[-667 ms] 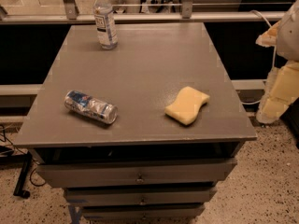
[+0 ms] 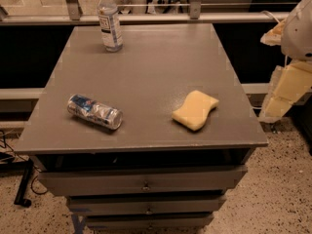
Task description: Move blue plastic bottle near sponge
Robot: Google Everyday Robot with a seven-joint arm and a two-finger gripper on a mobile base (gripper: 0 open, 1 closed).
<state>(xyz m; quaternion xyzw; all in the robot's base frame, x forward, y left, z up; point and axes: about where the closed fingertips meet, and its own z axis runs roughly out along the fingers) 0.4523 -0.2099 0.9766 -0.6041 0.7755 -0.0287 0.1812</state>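
While the gripper [image 2: 282, 94] hangs off the right side of the table [image 2: 161, 72], fully open, you face a long diagonal reach. The blue plastic bottle [image 2: 110, 21] stands upright at the far left corner, well apart from the sponge [image 2: 195, 109] near the front right. Pass high over the sponge, take the bottle around its middle, and keep clear of the crushed can [image 2: 94, 112] at front left.

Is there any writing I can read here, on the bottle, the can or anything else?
On the blue plastic bottle: dark print on its white label, too blurred to read.
On the crushed can: blue and silver print, unreadable.
On the sponge and table: none.
On the gripper, right of the table: none visible.
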